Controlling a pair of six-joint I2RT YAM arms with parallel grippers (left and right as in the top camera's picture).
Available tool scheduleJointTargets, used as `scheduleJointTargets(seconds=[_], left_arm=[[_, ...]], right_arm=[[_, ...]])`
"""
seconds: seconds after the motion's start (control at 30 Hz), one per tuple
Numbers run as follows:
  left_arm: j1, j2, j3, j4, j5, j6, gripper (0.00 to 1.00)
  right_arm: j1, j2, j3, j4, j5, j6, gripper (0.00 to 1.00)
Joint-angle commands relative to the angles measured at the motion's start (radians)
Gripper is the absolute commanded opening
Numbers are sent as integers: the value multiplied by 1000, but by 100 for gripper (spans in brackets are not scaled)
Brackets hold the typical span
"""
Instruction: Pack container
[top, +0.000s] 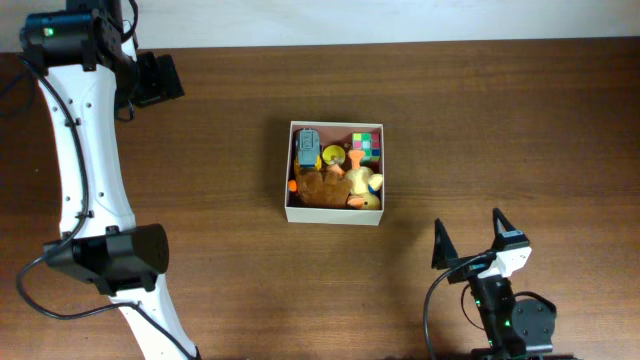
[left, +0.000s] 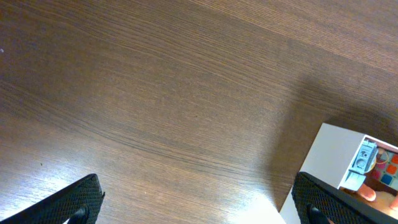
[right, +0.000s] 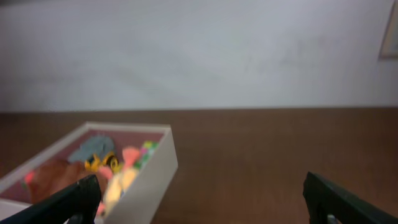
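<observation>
**A:** Right gripper (top: 470, 240) first. Its jaws are spread wide with nothing between them, and it sits well above the near right of the table (top: 520, 120).

**B:** And the left gripper (left: 199, 208)?

**A:** Wide apart too, and empty. There's only bare wood between its fingers. It hangs over the far left corner.

**B:** Where's the container (top: 335, 213) from each of them?

**A:** It's at mid-table. From the right jaws it lies to the far left, and the right wrist view shows its white wall low on the left. From the left jaws it lies to the right and nearer, with just one corner poking into the left wrist view.

**B:** Which arm is nearer?

**A:** The right one, I'd say, though neither is close. Both are well apart from the box.

**B:** Any long axis to line up on?

**A:** None. It's square, so either side offers the same approach.

**B:** What's inside?

**A:** A grey toy (top: 308, 150) at the far left, a colourful puzzle cube (top: 366, 145) at the far right, a brown plush (top: 320, 188) near left and a yellow duck (top: 366, 186) near right. They're crowded together below the rim.

**B:** Anything left to pack?

**A:** I can't see any loose toy on the wood, so my guess is the packing is done or nearly so.
</observation>
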Motion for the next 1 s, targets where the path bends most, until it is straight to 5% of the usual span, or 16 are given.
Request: scheduleJointTargets(seconds=[0.0, 0.97], left_arm=[[2, -21, 16, -1, -11, -9, 99], [2, -21, 16, -1, -10, -9, 99]], right_arm=[[-6, -12, -15, -49, 15, 3, 99], [-6, -14, -15, -71, 32, 3, 99]])
